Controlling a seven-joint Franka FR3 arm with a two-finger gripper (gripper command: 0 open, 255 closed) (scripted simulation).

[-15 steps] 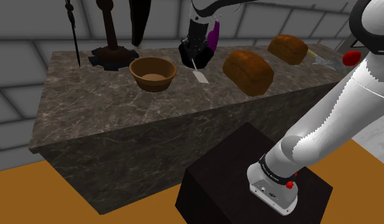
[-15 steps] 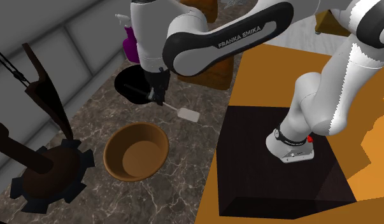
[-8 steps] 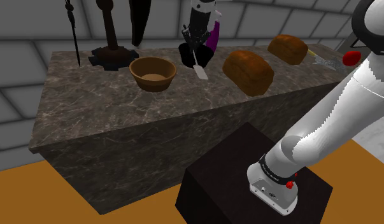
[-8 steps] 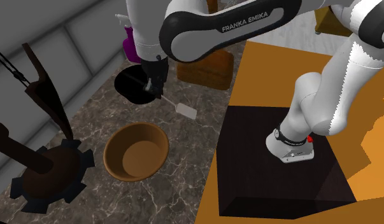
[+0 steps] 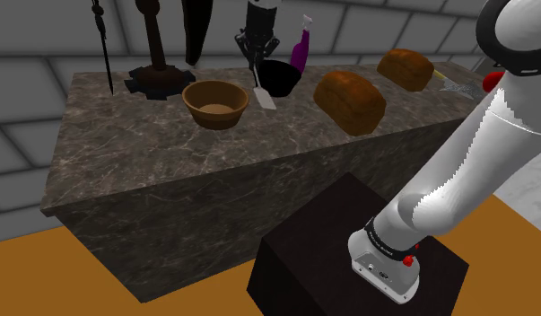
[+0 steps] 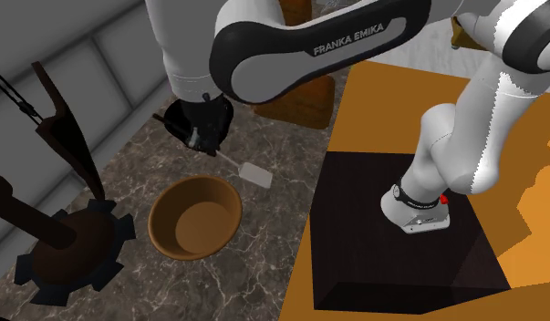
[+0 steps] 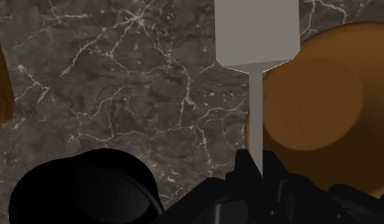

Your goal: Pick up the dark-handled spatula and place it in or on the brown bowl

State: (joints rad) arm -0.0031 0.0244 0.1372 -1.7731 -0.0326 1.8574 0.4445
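Spatula [image 6: 253,173]: gripped by its dark handle, the grey blade hanging out past the fingertips and, by the look of it, clear of the counter [image 5: 152,171]
Hand [image 6: 207,137]: clenched on the spatula's handle and pointed down at the counter
Change: within the last second the hand rose and swung away from the black dish [image 5: 282,77], taking the spatula with it; the blade, which had lain on the counter, came up and moved nearer the bowl [image 6: 195,217]
Bowl: brown and empty, just beside the blade and ahead of the hand, with the blade not yet over its hollow
Meaning: the pick-up looked done; what remained was a short carry over the rim, a lowering and a release
Further out: a purple bottle [image 5: 301,52] past the dish, and two brown loaves [image 5: 349,101] well off to the hand's side
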